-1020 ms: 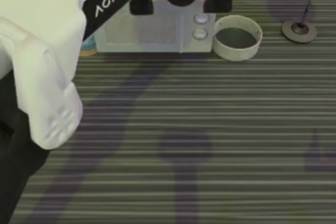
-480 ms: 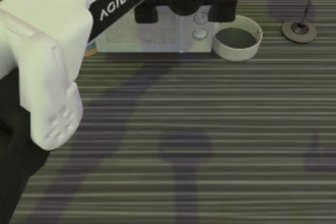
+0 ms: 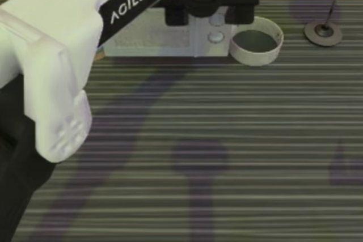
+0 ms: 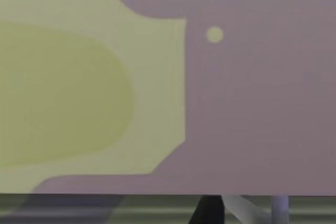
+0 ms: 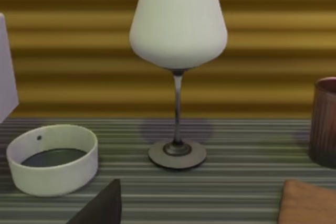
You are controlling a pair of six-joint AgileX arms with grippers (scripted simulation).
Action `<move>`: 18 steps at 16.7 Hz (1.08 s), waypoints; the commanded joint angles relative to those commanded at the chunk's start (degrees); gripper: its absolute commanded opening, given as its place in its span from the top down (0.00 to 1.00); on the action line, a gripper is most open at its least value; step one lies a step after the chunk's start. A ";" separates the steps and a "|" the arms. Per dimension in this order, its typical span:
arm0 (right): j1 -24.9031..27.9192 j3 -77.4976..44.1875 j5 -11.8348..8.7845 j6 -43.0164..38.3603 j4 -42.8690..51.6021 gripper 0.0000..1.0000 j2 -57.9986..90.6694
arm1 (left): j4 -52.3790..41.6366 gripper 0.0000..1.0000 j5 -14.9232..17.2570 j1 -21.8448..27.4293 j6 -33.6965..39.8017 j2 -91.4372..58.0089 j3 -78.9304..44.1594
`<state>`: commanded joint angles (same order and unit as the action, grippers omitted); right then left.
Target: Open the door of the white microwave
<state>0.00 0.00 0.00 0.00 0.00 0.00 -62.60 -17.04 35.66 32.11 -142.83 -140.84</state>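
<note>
Top view showed the white microwave (image 3: 170, 35) at the desk's (image 3: 227, 140) far edge, door (image 3: 150, 38) facing forward, the left gripper (image 3: 211, 5) over its top. Whether its fingers were apart, I cannot tell. One white bowl (image 3: 255, 41) sat just right, one wine glass (image 3: 326, 26) farther right.

The left arm (image 3: 62, 55) covers the top of the white microwave (image 3: 164, 38) and hides the left tool, so its fingers cannot be judged. The wine glass (image 3: 332, 4) is cut by the upper edge. The right tool is out of sight.
</note>
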 joint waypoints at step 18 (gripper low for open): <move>0.00 0.00 0.00 0.00 0.00 0.00 0.00 | 3.65 1.00 -0.38 1.68 1.01 6.03 9.97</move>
<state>0.00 0.00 0.00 0.00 0.00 0.00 -58.95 -17.41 37.34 33.12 -136.79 -130.87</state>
